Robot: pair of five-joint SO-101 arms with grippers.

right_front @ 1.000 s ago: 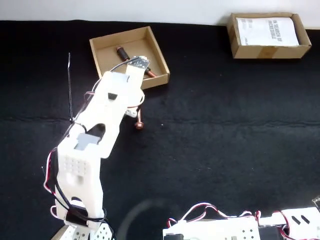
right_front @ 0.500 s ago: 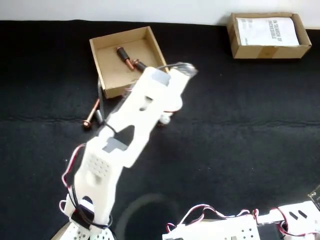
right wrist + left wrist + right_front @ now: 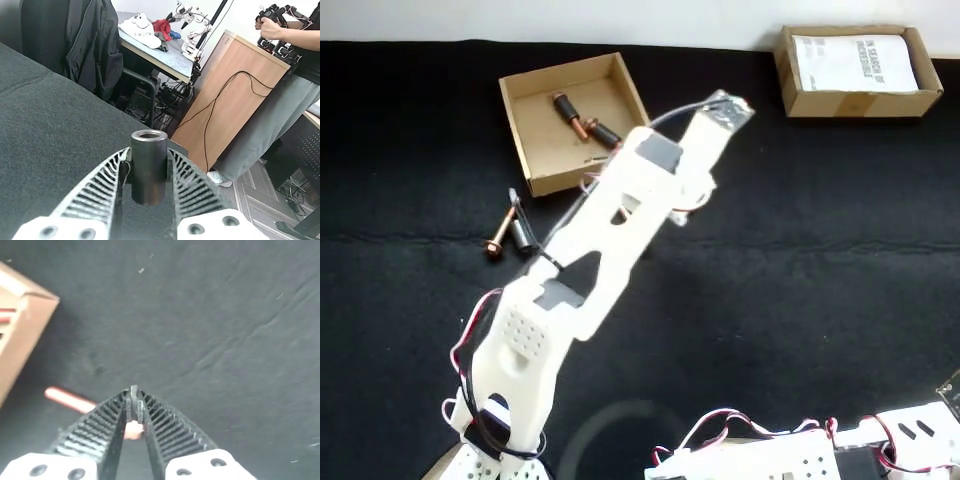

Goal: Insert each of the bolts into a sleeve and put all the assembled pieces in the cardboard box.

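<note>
Left gripper (image 3: 133, 394) closed — near cardboard box (image 3: 22, 322) corner (black cloth (image 3: 215, 315) beyond)

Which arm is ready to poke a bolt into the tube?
Neither yet: the left gripper is shut and empty, while the right gripper holds the sleeve with its open end free.

Field log, ours: left arm (image 3: 610, 230) in white printed shells; red, white, black cables (image 3: 735, 415); left gripper (image 3: 134, 392) ribbed black.

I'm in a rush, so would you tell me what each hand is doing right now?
Left hand: closed and empty.
Right hand: closed on a sleeve.
</note>
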